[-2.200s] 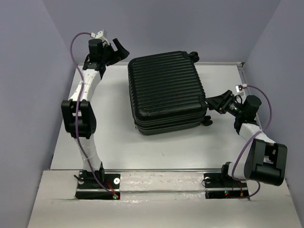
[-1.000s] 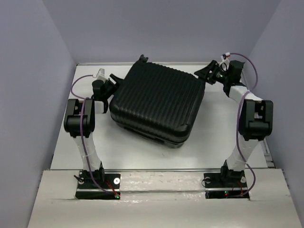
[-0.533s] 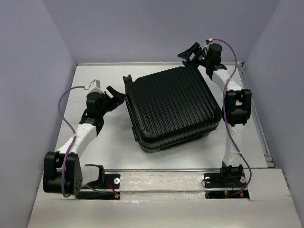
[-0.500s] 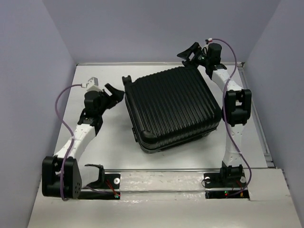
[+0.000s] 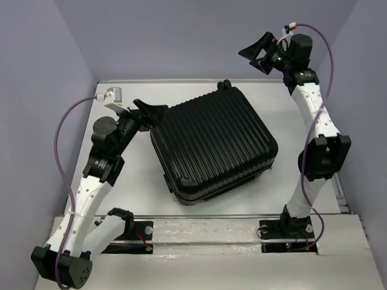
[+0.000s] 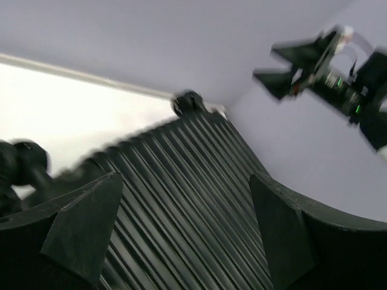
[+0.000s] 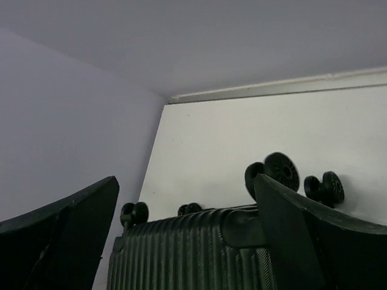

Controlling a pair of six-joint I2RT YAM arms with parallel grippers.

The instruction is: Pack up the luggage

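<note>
Lying flat on the white worktop (image 5: 136, 181), just beyond the arm bases, the luggage (image 5: 214, 148) is closed. Its ribbed black shell faces up and its body is turned askew to the worktop edges. At its far left corner the left pincer (image 5: 150, 110) hovers over the shell's edge, jaws spread wide with nothing between them; whether it touches the shell I cannot tell. Its wrist view looks along the ribs between the two fingers (image 6: 81, 226). Farther back, small black wheels (image 7: 280, 172) stick out from the far-left end of the case. Farthest of all, the right pincer (image 5: 258, 54) hangs high in front of the lavender back wall (image 5: 181, 36), well apart from the luggage, also spread wide and holding nothing.
</note>
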